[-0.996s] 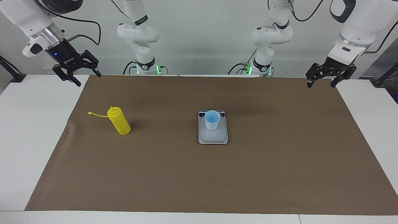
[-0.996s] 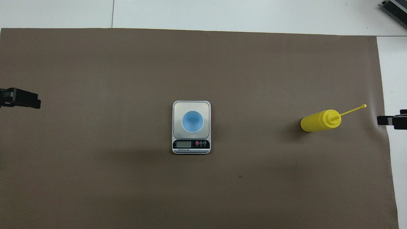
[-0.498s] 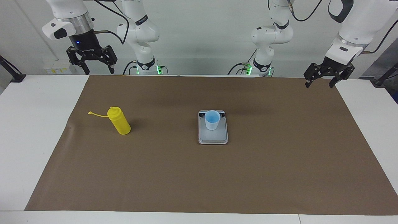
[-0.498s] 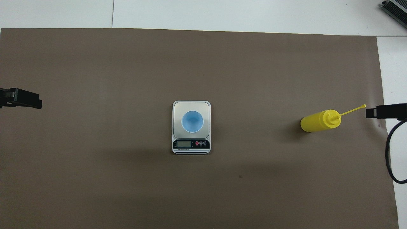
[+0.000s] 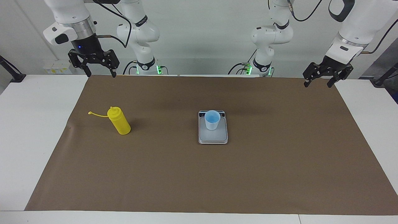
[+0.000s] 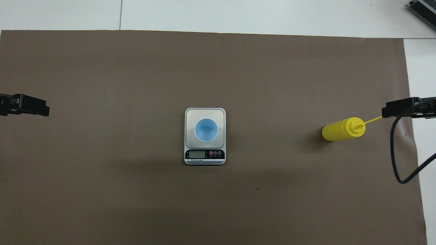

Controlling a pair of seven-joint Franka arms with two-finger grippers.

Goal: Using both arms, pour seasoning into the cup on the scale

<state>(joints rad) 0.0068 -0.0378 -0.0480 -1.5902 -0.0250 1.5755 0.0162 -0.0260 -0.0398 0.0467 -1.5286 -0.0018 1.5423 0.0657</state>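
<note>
Since a second ago the right gripper [image 5: 99,67] has swung in from the white tabletop at the right arm's end and turned to point straight down. It now hangs high over the brown mat's [image 5: 217,174] edge at the right arm's end. Its fingers are spread wide and hold nothing. In the overhead view its black tip [image 6: 405,108] has slid inward and covers the end of the bottle's cap strap, but the facing view shows it well above the bottle and not touching it. A black cable [image 6: 396,149] loops below it in that view.

The left gripper [image 5: 320,76] has drifted only slightly. It hangs over the mat's side at the left arm's end, fingers spread and empty.

Nothing on the mat has shifted. The yellow bottle [image 5: 119,121] stands upright toward the right arm's end, its thin cap strap [image 5: 97,114] sticking out toward that end. The scale [image 5: 213,132] lies in the middle of the mat, well apart from the bottle, with its dark display strip [image 6: 204,154] at the end nearer the robots. The pale blue cup [image 5: 212,120] stands upright on the scale's plate.
</note>
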